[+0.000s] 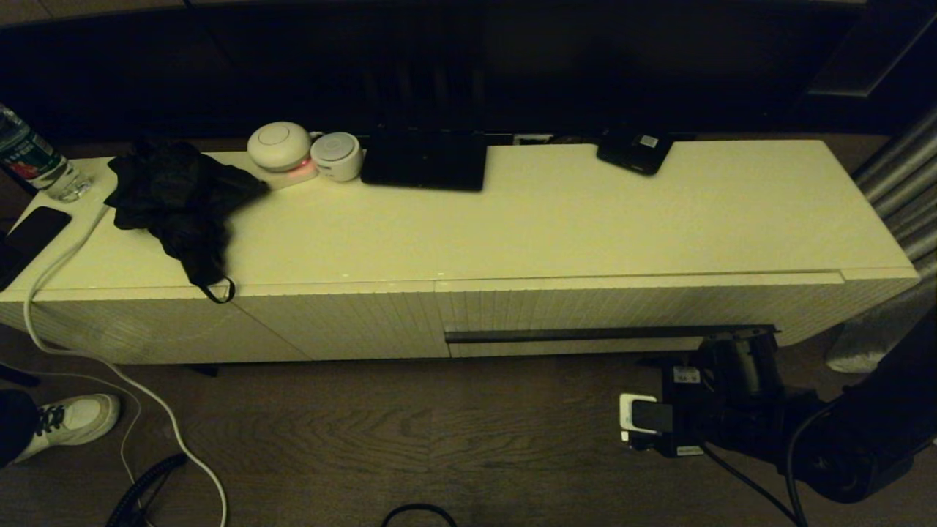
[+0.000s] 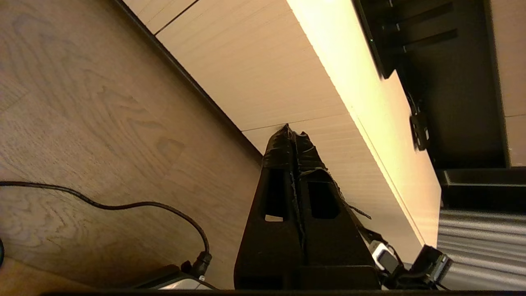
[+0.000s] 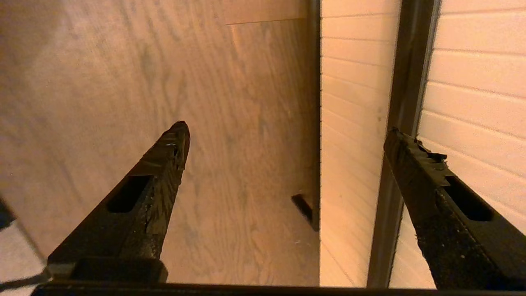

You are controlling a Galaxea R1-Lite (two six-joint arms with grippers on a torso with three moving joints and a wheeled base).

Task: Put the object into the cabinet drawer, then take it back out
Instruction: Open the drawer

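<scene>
The small clear bottle with the blue-and-white label is out of view. The cabinet drawer (image 1: 629, 311) sits pushed in, its cream ribbed front flush with the panel beside it. Its thin dark handle bar (image 1: 607, 334) runs across the front. My right gripper (image 1: 739, 342) hangs low at the bar's right end, open. In the right wrist view the handle bar passes behind the right gripper's right finger: one finger lies over the floor, the other against the ribbed front. My left gripper (image 2: 292, 130) is shut with nothing in it, low near the cabinet front.
On the cabinet top lie a black cloth (image 1: 176, 197), two round white devices (image 1: 280, 146), a flat black box (image 1: 424, 161) and a black gadget (image 1: 634, 152). A bottle with a red-marked dark label (image 1: 29, 157) stands far left. A white cable (image 1: 73, 351) and a shoe (image 1: 69, 421) are on the floor.
</scene>
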